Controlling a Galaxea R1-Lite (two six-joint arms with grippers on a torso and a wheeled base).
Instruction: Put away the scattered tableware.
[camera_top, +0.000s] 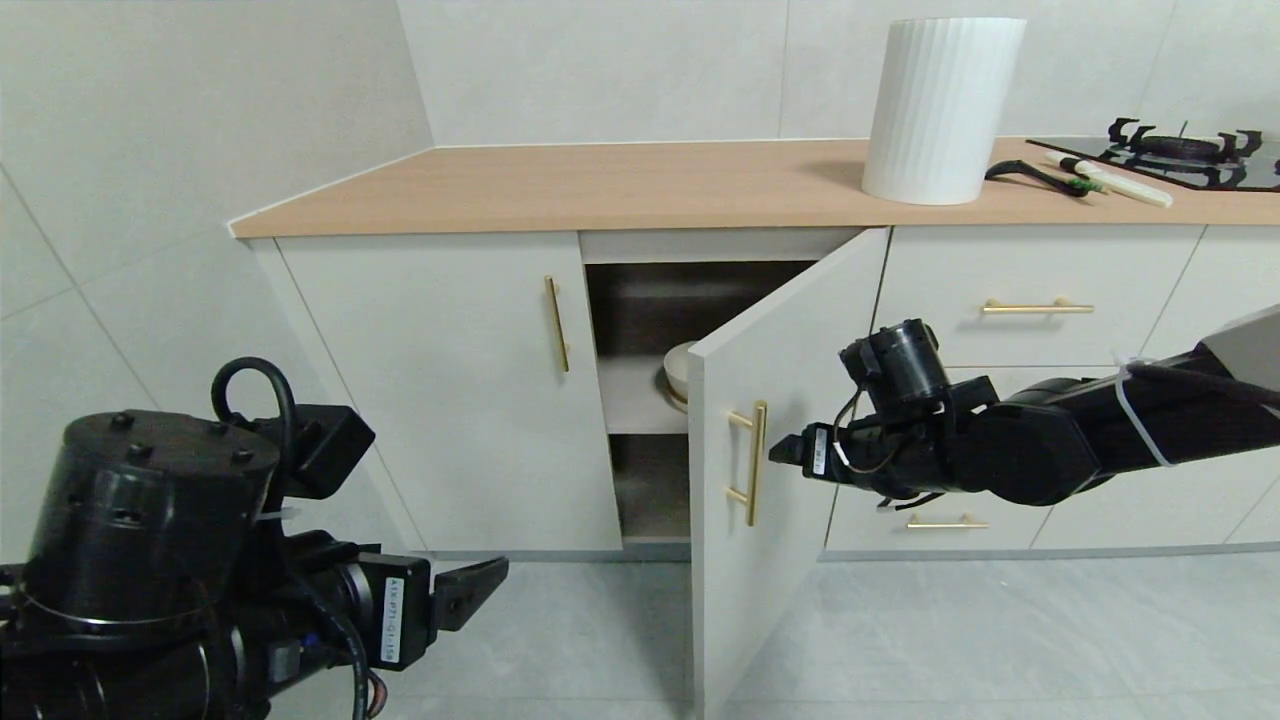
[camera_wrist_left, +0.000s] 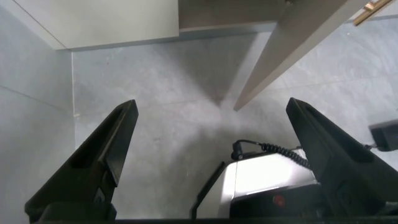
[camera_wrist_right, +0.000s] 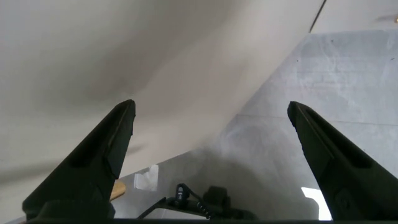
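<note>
Black right tool (camera_top: 787, 450), spread wide, empty, beside brass handle (camera_top: 752, 463).

The surface (camera_top: 600, 185) runs across in front of you, with cabinets below it. On its right part stands a ribbed container (camera_top: 940, 110). Right of that lie utensils (camera_top: 1100, 182), and behind them, at the far right, sits the hob (camera_top: 1180, 150). Under the surface you have a closed door (camera_top: 440, 390) on the left, an open compartment in the middle and drawers (camera_top: 1040, 290) on the right. The open door (camera_top: 780, 500), hinged on its right side, swings out toward you. Inside, a bowl (camera_top: 678, 372) sits on the shelf (camera_top: 635, 395), partly behind that door. Your right tool (camera_top: 785, 452) is just right of the door's handle (camera_top: 755, 462). Your left tool (camera_top: 490, 585) hangs low at left over the floor (camera_top: 600, 640), apart from the cabinets.
</note>
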